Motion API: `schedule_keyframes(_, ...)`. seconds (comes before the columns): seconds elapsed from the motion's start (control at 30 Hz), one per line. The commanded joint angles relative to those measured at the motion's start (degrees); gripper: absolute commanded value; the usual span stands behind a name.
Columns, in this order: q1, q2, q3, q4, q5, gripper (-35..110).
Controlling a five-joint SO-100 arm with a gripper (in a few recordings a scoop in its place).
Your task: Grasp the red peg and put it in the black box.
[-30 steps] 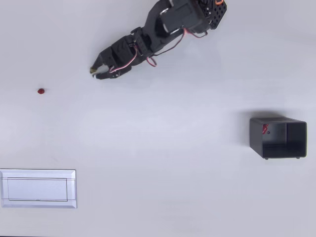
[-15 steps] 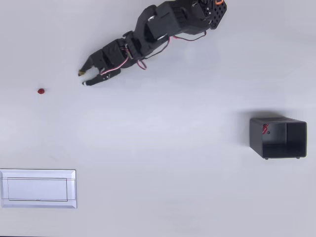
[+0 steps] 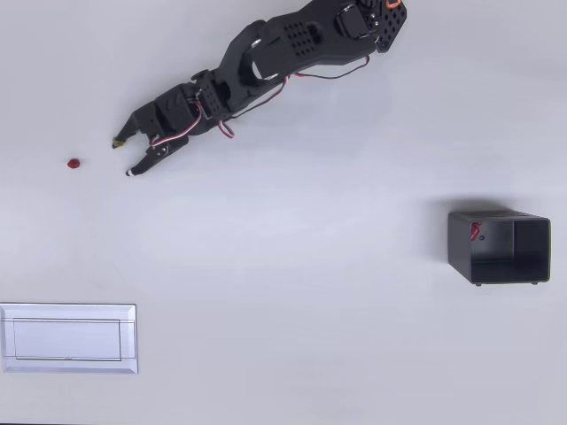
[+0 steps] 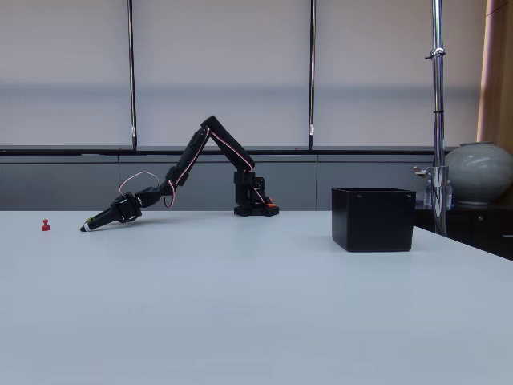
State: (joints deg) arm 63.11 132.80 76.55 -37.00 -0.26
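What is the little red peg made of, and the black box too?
The red peg looks like plastic: one solid bright red, molded shape in the fixed view. The black box also looks like plastic, matte, with thin straight walls and hardly any shine; painted metal can't be ruled out.

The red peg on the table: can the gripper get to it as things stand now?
Probably yes. The gripper is open and points at the red peg, with bare table between them.

overhead: straight down, whole table (image 3: 283, 354) | fixed: low, side-on, table-level | shared: tabletop
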Motion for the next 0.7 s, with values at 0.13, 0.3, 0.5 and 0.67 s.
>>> schedule_keyframes(0.13, 2.0, 3.6, 7.0, 1.9, -0.5, 22)
schedule_keyframes(0.3, 2.5, 4.7, 9.5, 3.9, 0.0, 25)
schedule_keyframes(0.5, 3.3, 8.0, 16.9, 8.5, 1.2, 25)
schedule_keyframes(0.67, 3.9, 9.8, 20.7, 11.2, 2.2, 25)
